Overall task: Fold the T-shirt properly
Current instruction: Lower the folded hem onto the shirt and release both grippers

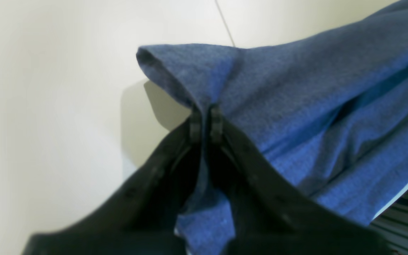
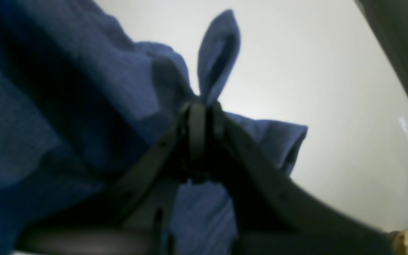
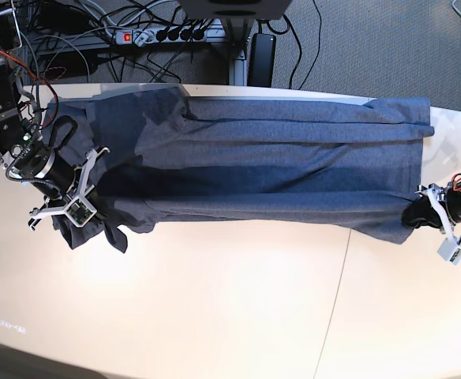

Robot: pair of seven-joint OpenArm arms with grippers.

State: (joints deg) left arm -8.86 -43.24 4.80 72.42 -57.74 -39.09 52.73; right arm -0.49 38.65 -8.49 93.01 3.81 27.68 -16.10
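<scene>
The dark blue-grey T-shirt (image 3: 262,166) lies stretched sideways across the far half of the white table (image 3: 215,308), its plain side up, with long folds along it. My left gripper (image 1: 206,118) is shut on a pinch of the shirt's edge (image 1: 190,67); in the base view it (image 3: 417,213) holds the shirt's near right corner. My right gripper (image 2: 204,117) is shut on bunched cloth (image 2: 218,53); in the base view it (image 3: 79,219) holds the shirt's near left end, where a sleeve hangs crumpled. No lettering shows.
A seam (image 3: 337,292) runs across the table top. Cables and a power strip (image 3: 163,33) lie on the floor behind the table. A striped surface (image 1: 406,219) shows past the table edge in the left wrist view.
</scene>
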